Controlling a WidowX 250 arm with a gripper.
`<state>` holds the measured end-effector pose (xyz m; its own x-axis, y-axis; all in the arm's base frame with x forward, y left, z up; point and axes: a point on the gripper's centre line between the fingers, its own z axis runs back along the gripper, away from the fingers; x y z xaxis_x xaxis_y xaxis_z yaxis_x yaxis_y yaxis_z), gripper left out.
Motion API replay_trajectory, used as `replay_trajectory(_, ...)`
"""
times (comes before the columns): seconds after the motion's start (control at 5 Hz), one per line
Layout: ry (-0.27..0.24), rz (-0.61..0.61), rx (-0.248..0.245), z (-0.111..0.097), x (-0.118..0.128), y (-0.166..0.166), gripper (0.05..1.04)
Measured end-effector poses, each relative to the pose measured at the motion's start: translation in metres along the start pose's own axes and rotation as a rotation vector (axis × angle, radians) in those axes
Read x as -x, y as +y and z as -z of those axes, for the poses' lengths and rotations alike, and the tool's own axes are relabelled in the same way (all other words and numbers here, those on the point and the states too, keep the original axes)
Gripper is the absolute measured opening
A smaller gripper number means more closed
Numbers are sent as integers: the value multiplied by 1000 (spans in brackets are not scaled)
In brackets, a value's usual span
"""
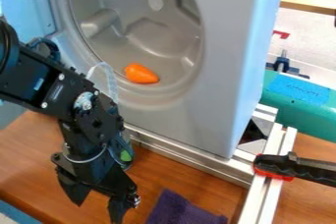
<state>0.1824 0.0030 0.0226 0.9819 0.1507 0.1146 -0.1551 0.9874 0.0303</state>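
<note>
"Black and two-fingered, the gripper (97, 212) hangs low over a brown wooden tabletop (36, 144), at the end of a jointed black robot arm (49, 88). How do its fingers stand?"

"Wide apart, tips pointing down, with wood grain visible between them. Nearest lies a dark purple fabric cloth (183, 211), bunched on the tabletop just beside the gripper, at the near edge of the view."

"And the bright orange, smooth, tapered object (141, 73)?"

"Resting on its side, well apart from the gripper, at the bottom of a round grey moulded drum (148, 34) set in a pale grey cabinet (220, 80). Silver metal rails (190, 156) run along the cabinet's base."

"What else surrounds the scene?"

"Partly hidden behind the arm, a clear plastic container with a green patch (126, 155). Right of the cabinet, a black-and-red clamp (295, 167) at the rails, and a teal case (308, 116) bearing blue tape (298, 89)."
</note>
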Motion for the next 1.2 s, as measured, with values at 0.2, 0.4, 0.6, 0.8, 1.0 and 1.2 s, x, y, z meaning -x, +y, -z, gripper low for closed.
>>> replay_trajectory(0.2, 11, -14, -6, 4, 1, 0, 1000)
replay_trajectory(0.4, -40, -13, -47, 22, -11, -32, 1000)
replay_trajectory(0.6, -56, 4, -40, 37, -29, -62, 1000)
replay_trajectory(0.8, -18, 5, -38, 59, -41, -80, 1000)
replay_trajectory(1.0, 35, 49, -21, 68, -44, -90, 1000)
replay_trajectory(1.2, 107, 93, -48, 82, -42, -86, 1000)
